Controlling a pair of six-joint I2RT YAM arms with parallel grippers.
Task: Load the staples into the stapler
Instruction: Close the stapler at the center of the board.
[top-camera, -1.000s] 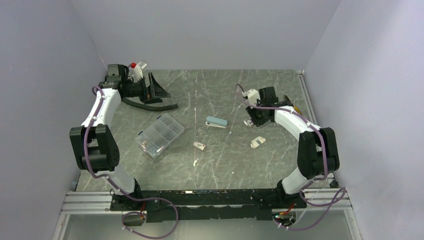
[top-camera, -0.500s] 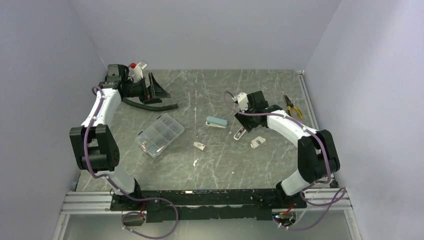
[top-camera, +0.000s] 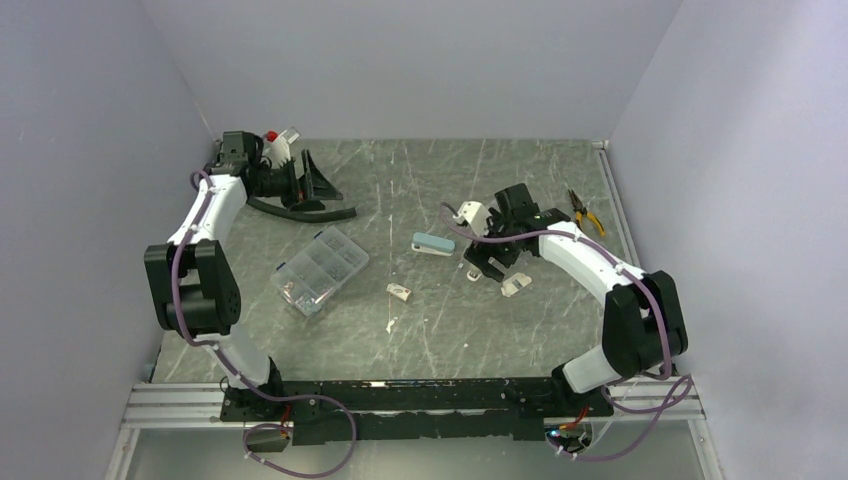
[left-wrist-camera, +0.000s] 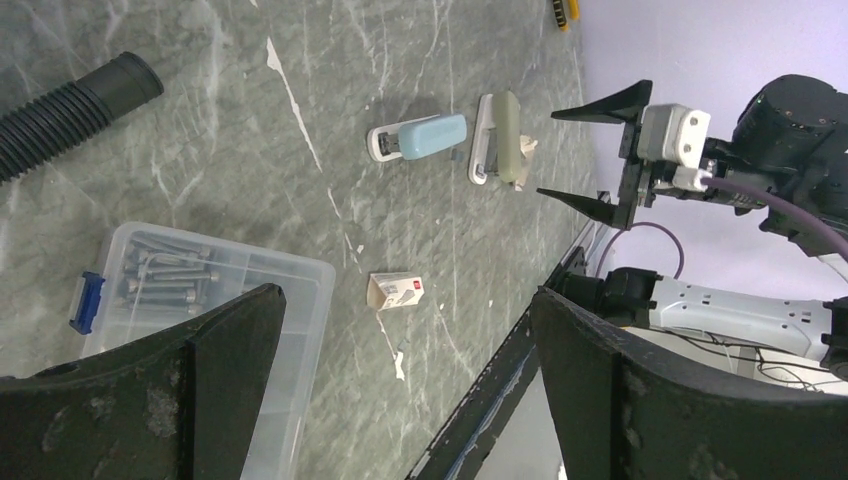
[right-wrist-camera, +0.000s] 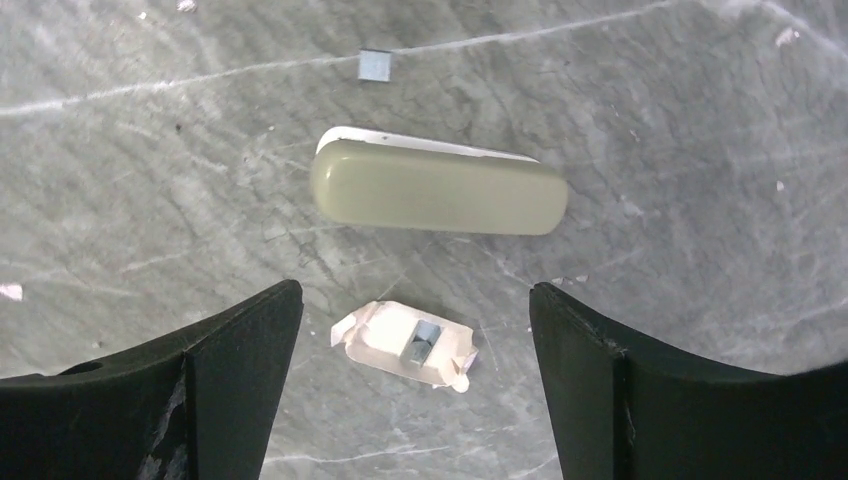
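beneath right tool (right-wrist-camera: 415, 296), stapler (right-wrist-camera: 438, 195) lies crosswise, seemingly flat.

The right claw (right-wrist-camera: 415, 292) has swung from near the pliers (top-camera: 585, 212) toward the middle of the worktop (top-camera: 420, 330) and opened wide. The beige stapler (right-wrist-camera: 438, 194) now lies free under it (beside the blue stapler (left-wrist-camera: 425, 137)).

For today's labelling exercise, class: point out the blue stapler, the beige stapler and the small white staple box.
blue stapler (left-wrist-camera: 428, 136): left wrist view, blue top cover.
beige stapler (right-wrist-camera: 438, 195): right wrist view, middle of top.
staple box (left-wrist-camera: 402, 291): left wrist view, top face.
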